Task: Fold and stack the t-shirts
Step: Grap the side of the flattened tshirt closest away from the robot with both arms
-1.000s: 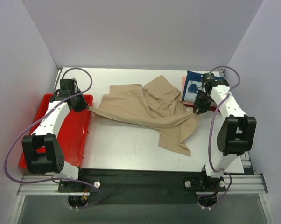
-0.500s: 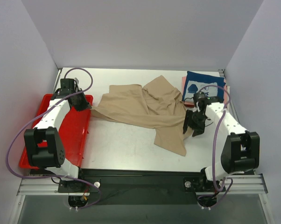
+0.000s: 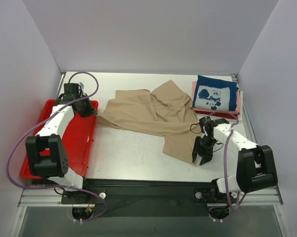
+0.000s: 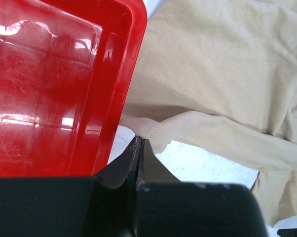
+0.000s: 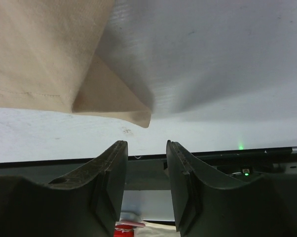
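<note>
Right claw [image 3: 201, 158], spread, now nearer, beside tan t-shirt [image 3: 148, 113] (left claw [image 4: 139, 144] tight on it)

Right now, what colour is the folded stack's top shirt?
Top shirt: navy with white print; top external view.

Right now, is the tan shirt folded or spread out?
Spread out, not folded: the tan t-shirt lies rumpled and loose across the table.

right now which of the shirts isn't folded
The tan t-shirt, rumpled across the middle of the table. The navy printed t-shirt lies neatly folded at the far right.
</note>
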Controlling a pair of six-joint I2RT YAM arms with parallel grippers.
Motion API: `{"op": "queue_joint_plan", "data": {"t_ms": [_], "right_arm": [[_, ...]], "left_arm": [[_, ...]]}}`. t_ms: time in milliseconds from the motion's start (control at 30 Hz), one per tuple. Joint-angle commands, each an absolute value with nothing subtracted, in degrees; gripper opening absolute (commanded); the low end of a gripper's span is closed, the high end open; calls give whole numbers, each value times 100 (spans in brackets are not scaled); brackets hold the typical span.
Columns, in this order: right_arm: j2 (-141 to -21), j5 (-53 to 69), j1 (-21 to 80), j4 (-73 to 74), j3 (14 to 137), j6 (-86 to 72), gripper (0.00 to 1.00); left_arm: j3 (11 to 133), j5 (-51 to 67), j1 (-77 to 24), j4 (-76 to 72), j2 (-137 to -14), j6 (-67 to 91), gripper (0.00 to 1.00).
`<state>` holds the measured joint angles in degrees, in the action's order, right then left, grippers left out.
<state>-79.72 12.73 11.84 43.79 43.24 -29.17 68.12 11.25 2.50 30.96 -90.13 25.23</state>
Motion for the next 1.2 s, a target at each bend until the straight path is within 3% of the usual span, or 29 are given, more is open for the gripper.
{"op": "queue_joint_plan", "data": {"t_ms": [0,433,700,1167], "right_arm": [[-7927,1318,1248,4246,4175,-3076,37],[-8165,1055,1415,3516,3762,-3331,32],[-8122,940,1476,3707,3787,-3366,0],[-6408,1222,1512,6617,4913,-3506,0]], "left_arm": [[6935,1230,255,2979,-8974,2443,0],[6926,1204,255,3129,-8886,2329,0],[6873,1248,255,3146,-8842,2303,0],[6390,1152,264,4112,-7709,2162,0]]}}
